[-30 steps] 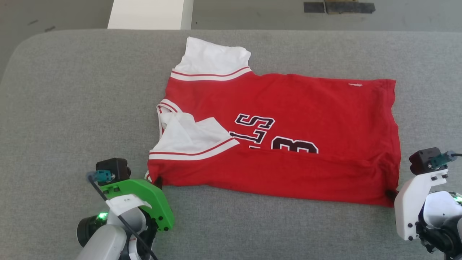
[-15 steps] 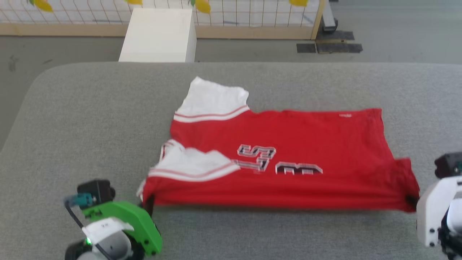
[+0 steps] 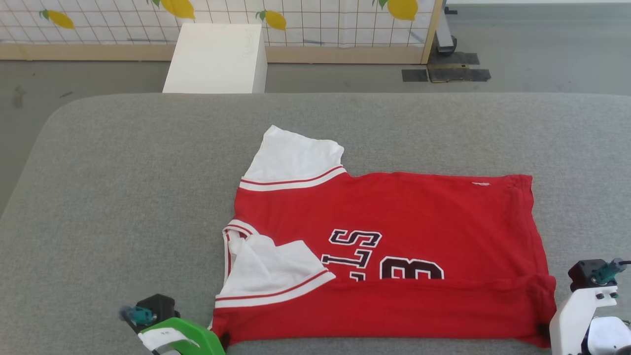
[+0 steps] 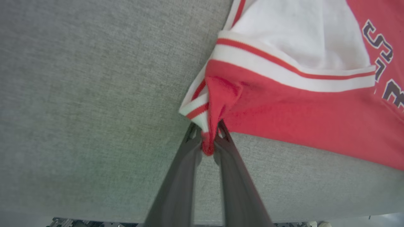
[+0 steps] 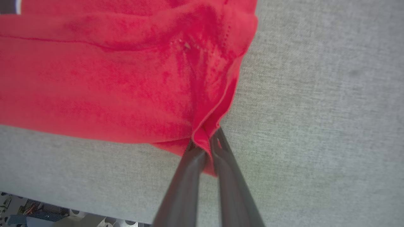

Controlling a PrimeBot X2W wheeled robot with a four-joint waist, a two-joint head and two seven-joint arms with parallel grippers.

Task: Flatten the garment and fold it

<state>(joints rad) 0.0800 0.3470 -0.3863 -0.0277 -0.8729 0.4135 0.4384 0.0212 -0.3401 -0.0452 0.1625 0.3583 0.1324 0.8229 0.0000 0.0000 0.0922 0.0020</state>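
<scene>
Table: grey padded top. The garment lies on its near-right part.

Garment: long axis runs left-right. Neck end points left, hem points right, printed side up. Far long edge lies straight. A band along the near long edge looks doubled over toward the far side and cuts off the bottom of the lettering. Whether this is a deliberate fold or drag slack, I cannot tell from the head view.

Sleeves: far sleeve sticks out flat past the far edge. Near sleeve is turned in over the chest and creased.

Left gripper: clamped on a bunched nub of red cloth and striped trim at the near-left corner. Fingers low over the table.

Right gripper: clamped on the near-right hem corner, with several layers pinched between the fingers.

Step, my reading: flattening with both near corners held, or the start of the first lengthwise fold. No tidy fold made yet.

Next move calls for:
- both arms acting together, with even tension along the near edge
- smoothing the band and the near sleeve before any crease is set
- if folding, carrying both corners toward the far edge at equal height, so the edge lands parallel
- release only once the cloth lies flat
</scene>
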